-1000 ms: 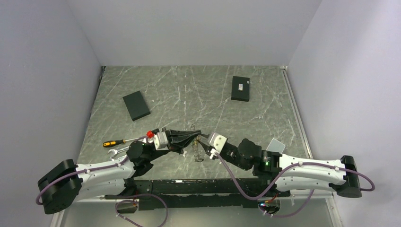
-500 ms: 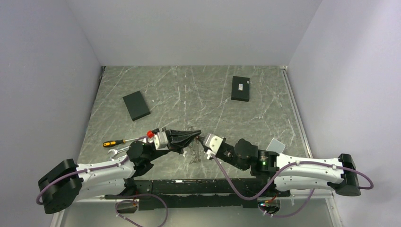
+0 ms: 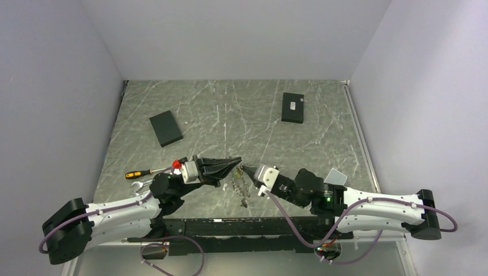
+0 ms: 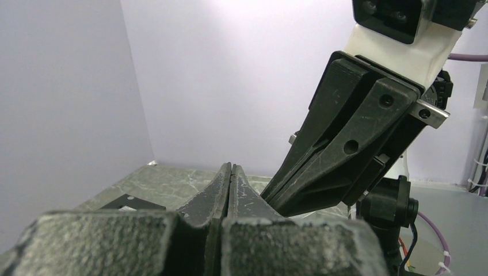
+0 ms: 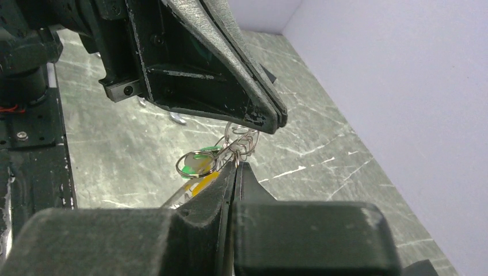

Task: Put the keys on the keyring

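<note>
Steel keyring pinched from both sides, lifted off the table.
Nearest, the right tool has just snapped together, its tips nipping the loop, with the keys dangling beside them. Just beyond, the left tool stays clamped on the same keyring, which is likely now braced for prying a coil open.

Keyring mid-frame: thin shiny metal wire; left gripper above it: matt black plastic, scuffed, rough-grained; table: grey-green veined stone look, slight gloss.
</note>
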Robot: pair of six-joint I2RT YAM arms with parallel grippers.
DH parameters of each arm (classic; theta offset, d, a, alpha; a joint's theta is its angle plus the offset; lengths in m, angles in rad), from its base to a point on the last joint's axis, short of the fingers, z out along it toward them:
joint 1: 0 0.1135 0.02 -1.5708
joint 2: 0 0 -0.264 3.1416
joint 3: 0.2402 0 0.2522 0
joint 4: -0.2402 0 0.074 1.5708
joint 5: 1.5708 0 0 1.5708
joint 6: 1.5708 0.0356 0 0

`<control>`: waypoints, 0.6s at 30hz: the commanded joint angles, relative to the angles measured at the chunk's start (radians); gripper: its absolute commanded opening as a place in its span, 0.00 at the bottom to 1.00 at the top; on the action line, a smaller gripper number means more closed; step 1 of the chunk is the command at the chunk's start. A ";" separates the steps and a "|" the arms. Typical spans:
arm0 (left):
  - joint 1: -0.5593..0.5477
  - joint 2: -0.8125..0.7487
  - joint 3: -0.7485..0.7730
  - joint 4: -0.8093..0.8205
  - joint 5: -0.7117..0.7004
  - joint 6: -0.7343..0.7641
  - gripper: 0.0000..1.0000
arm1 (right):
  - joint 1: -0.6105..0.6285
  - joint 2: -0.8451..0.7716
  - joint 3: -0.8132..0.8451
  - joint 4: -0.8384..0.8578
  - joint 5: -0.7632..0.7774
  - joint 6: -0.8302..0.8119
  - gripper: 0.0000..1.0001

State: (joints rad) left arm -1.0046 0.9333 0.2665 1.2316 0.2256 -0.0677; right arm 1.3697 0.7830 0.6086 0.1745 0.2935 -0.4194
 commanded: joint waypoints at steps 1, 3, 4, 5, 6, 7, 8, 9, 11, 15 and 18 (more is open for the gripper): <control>-0.004 -0.038 0.020 0.013 -0.053 0.001 0.00 | 0.003 -0.047 0.007 0.077 -0.014 -0.038 0.00; -0.003 -0.044 0.016 0.012 -0.063 -0.001 0.00 | 0.003 -0.046 0.013 0.075 -0.021 -0.041 0.00; -0.003 -0.046 0.014 0.012 -0.068 -0.003 0.00 | 0.003 -0.045 0.017 0.072 -0.021 -0.040 0.00; -0.004 -0.048 0.012 0.010 -0.073 -0.007 0.00 | 0.002 -0.046 0.015 0.077 -0.018 -0.039 0.00; -0.003 -0.051 0.013 0.007 -0.077 -0.011 0.00 | 0.003 -0.050 0.010 0.093 -0.017 -0.041 0.00; -0.003 -0.052 0.013 0.001 -0.081 -0.015 0.00 | 0.002 -0.054 0.003 0.106 -0.015 -0.041 0.00; -0.003 -0.051 0.013 -0.005 -0.083 -0.020 0.03 | 0.003 -0.059 -0.003 0.119 -0.013 -0.039 0.00; -0.003 -0.050 0.013 -0.015 -0.082 -0.024 0.09 | 0.003 -0.062 -0.008 0.135 -0.013 -0.038 0.00; -0.003 -0.048 0.016 -0.039 -0.076 -0.035 0.26 | 0.002 -0.065 -0.020 0.169 -0.011 -0.041 0.00; -0.003 -0.057 0.019 -0.057 -0.067 -0.050 0.47 | 0.003 -0.054 -0.031 0.235 0.001 -0.050 0.00; -0.003 -0.092 0.023 -0.095 -0.069 -0.045 0.51 | 0.003 -0.055 -0.026 0.251 0.002 -0.052 0.00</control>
State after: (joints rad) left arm -1.0054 0.8875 0.2665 1.1637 0.1635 -0.1013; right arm 1.3693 0.7425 0.5709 0.2722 0.2840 -0.4534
